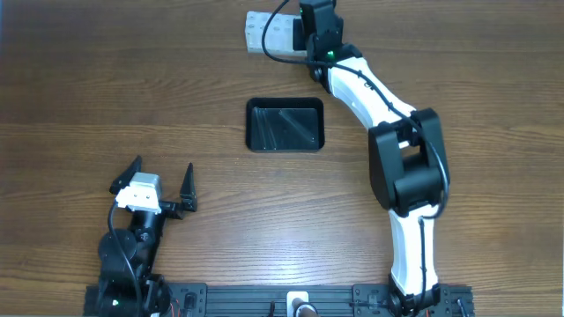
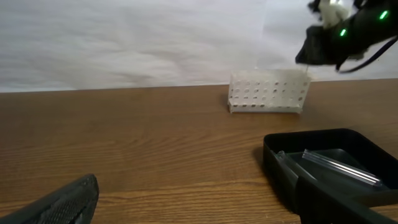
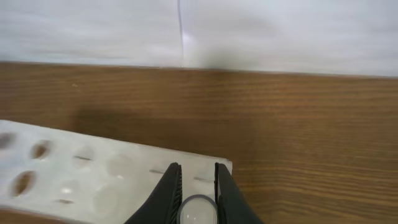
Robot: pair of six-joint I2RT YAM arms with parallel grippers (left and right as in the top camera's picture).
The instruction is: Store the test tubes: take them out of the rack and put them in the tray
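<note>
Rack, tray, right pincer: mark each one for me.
rack point(image 1: 264, 35), top view, its white top face.
tray point(image 1: 248, 128), top view, its left rim.
right pincer point(image 3: 196, 171), right wrist view, midway between fingertips, shut on test tube point(image 3: 198, 210).

Test tube point(image 3: 198, 211) in right claw point(image 3: 196, 171) is cut off.

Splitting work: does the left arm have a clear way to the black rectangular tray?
Likely yes: bare wood separates the open left gripper from the tray; the right gripper is at the white rack.
</note>
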